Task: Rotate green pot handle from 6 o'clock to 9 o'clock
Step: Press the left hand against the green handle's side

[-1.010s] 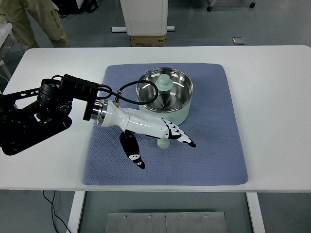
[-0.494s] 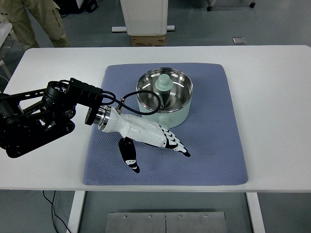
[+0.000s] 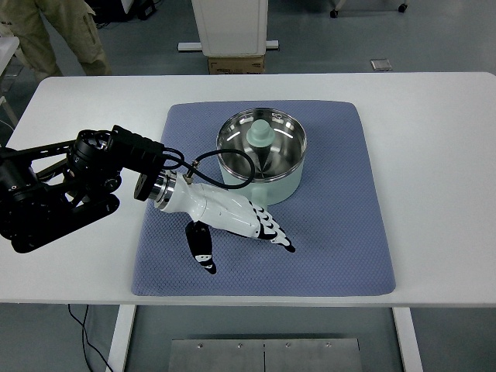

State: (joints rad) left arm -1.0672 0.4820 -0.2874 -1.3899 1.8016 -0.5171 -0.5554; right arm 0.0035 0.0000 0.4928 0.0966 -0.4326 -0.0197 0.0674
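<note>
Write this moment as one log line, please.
left hand: open, on mat, below pot | handle: hidden | right hand: not in view

White surface [image 3: 434,155] with rounded corners, spanning nearly the whole width, lit evenly with soft reflections. Blue-grey textured mat [image 3: 341,232] laid across its middle. Grey-green smooth floor [image 3: 434,39] beyond the far edge. White column [image 3: 229,23] on a flat base straight behind, a brown cardboard box [image 3: 236,65] at its foot. Small square floor plate [image 3: 380,65] to the right, caster wheels [image 3: 335,12] further back. Person's legs in khaki trousers [image 3: 58,35] at top left. Under the near edge, white legs [image 3: 408,341], a metal plate [image 3: 263,355], a dangling black cable [image 3: 85,333]
</note>
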